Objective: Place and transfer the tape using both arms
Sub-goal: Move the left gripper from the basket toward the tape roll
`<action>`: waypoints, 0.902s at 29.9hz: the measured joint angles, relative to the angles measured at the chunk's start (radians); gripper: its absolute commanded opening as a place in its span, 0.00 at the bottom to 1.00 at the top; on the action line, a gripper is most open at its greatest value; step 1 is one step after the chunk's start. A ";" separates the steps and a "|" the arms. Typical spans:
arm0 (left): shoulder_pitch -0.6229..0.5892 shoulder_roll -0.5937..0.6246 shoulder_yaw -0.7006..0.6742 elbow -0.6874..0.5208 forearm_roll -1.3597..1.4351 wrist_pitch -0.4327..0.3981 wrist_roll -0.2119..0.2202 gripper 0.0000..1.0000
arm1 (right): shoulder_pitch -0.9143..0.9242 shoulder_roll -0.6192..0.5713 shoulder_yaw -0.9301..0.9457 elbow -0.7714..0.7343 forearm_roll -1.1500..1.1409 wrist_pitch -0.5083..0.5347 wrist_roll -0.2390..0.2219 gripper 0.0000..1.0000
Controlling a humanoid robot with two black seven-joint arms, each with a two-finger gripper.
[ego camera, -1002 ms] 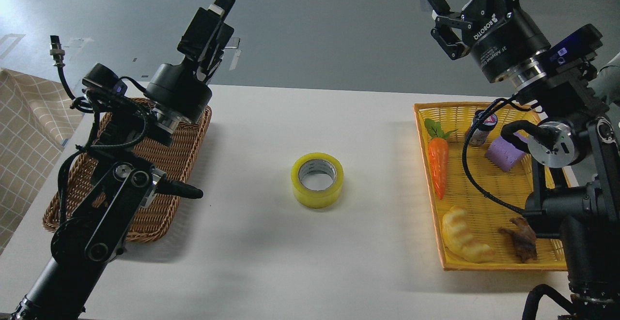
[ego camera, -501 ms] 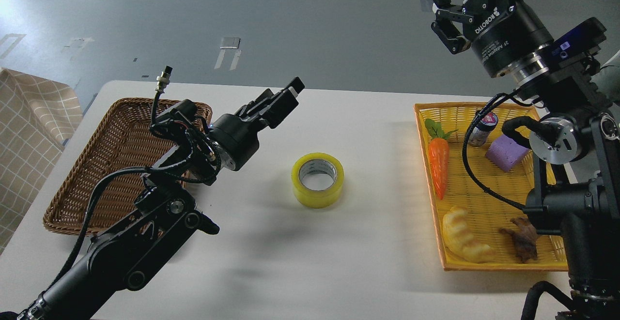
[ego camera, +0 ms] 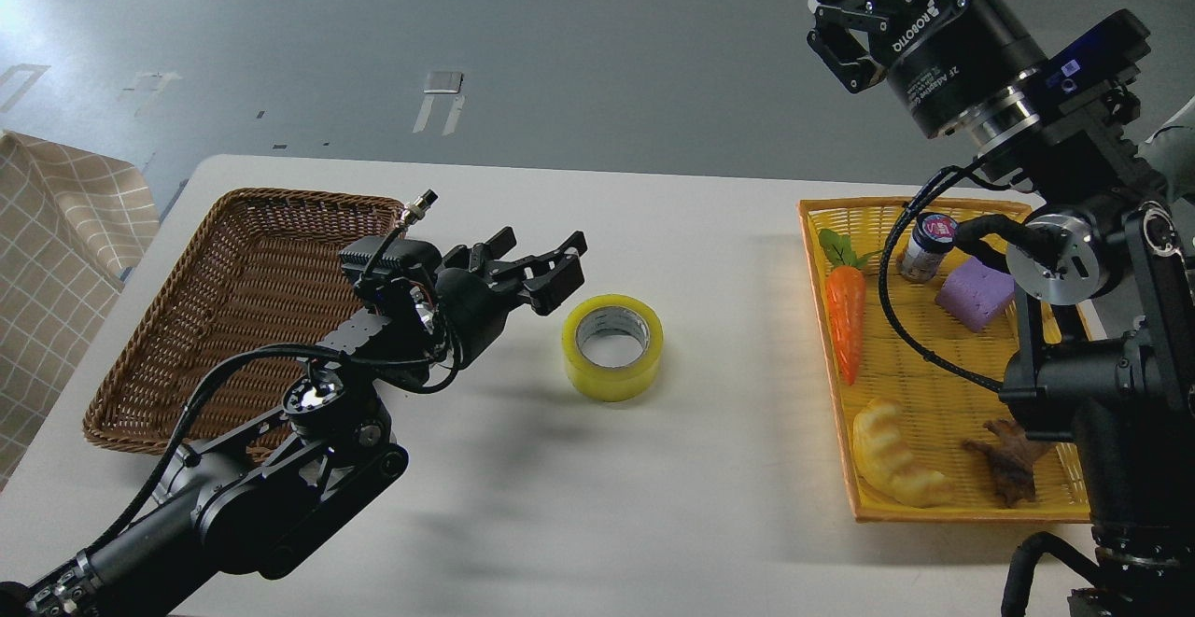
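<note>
Beside the tape (ego camera: 611, 346), left claw (ego camera: 541, 267) low, fingers spread

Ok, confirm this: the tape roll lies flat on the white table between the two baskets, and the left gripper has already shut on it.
Not quite. In the head view the left gripper is open and just short of the tape roll, not shut on it. The rest holds: the roll lies flat on the white table between the brown basket and the yellow basket.

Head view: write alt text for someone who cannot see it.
A yellow tape roll lies flat mid-table while the open left gripper reaches toward it from its left, not touching. The open right gripper is raised above a yellow basket of toy food; a brown wicker basket sits at left.
</note>
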 measured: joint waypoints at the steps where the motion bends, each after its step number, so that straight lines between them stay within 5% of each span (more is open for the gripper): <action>1: -0.008 0.000 0.013 0.005 0.003 -0.007 0.008 0.97 | 0.000 0.000 -0.001 -0.001 0.000 0.000 0.000 1.00; 8: -0.055 0.001 0.108 0.016 0.017 -0.051 0.031 0.98 | 0.001 0.000 -0.001 -0.023 0.000 0.000 0.000 1.00; 17: -0.094 -0.043 0.123 0.017 -0.003 -0.065 0.007 0.98 | 0.001 0.000 0.000 -0.036 0.001 -0.001 0.000 1.00; 27: -0.160 -0.038 0.191 0.143 0.087 -0.071 0.080 0.98 | -0.001 0.000 0.000 -0.050 0.001 -0.001 0.000 1.00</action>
